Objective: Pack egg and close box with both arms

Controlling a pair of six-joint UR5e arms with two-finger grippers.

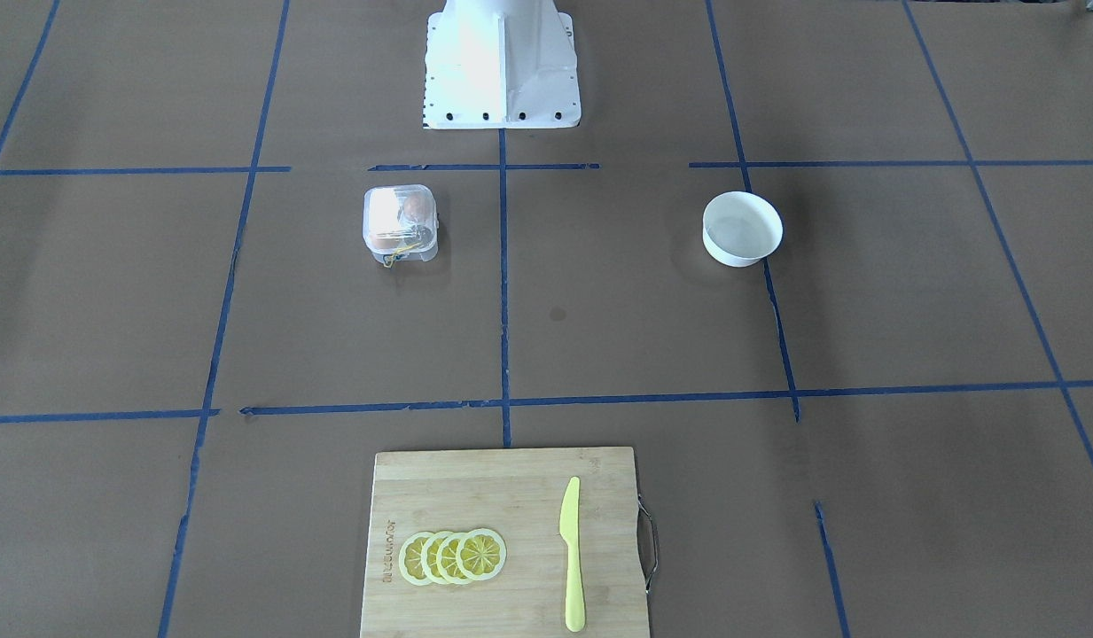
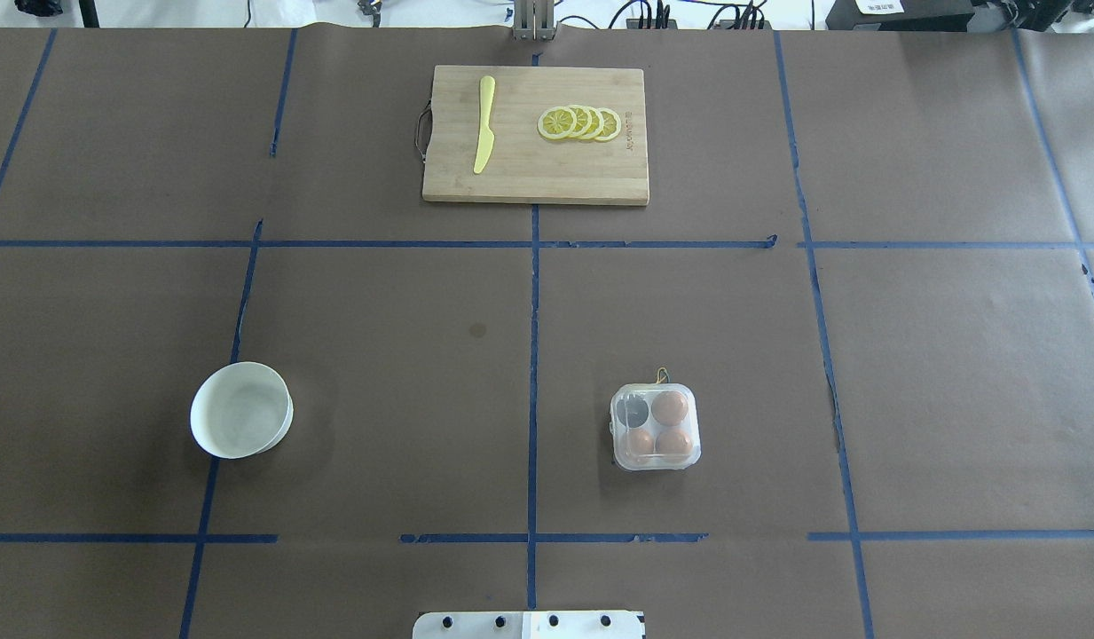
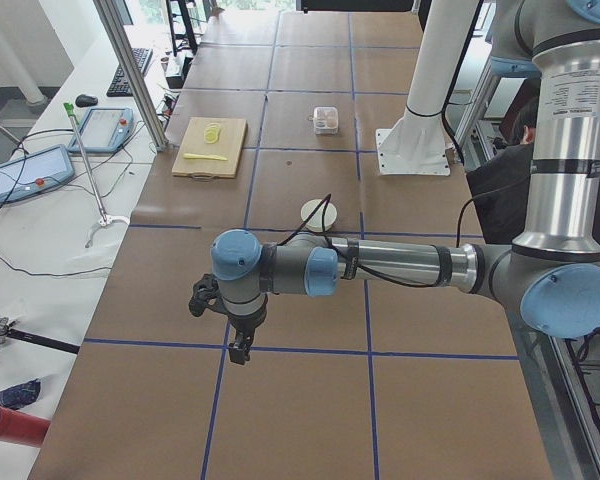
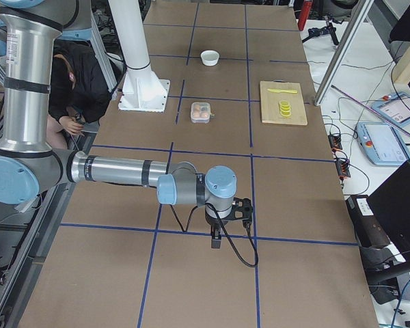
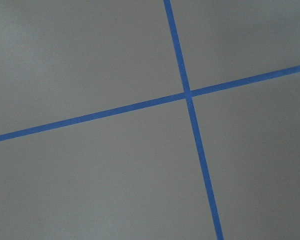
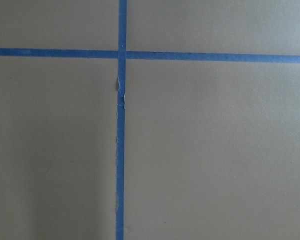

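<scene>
While egg carton (image 2: 655, 427) sits right of centre tape line (image 2: 533, 355), near robot base (image 2: 529, 624), three eggs (image 2: 669, 407) fill cups, fourth cup (image 2: 633, 410) looks bare; lid state unclear, yellow string (image 2: 660, 374) on far side. Of two, right gripper (image 4: 216, 239) likely nearer; left gripper (image 3: 238, 345) beyond white bowl (image 2: 241, 409). Both well apart from carton; both wide open and holding nothing. Far off, cutting board (image 2: 535, 133); approach room judged ample.

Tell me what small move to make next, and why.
Probably swing the right end effector toward the box. It hangs over bare table far from it. Three eggs sit in the box, one cup is empty, the bowl holds nothing, and no loose egg shows. The lid seems down, but I cannot tell whether it is latched.
</scene>
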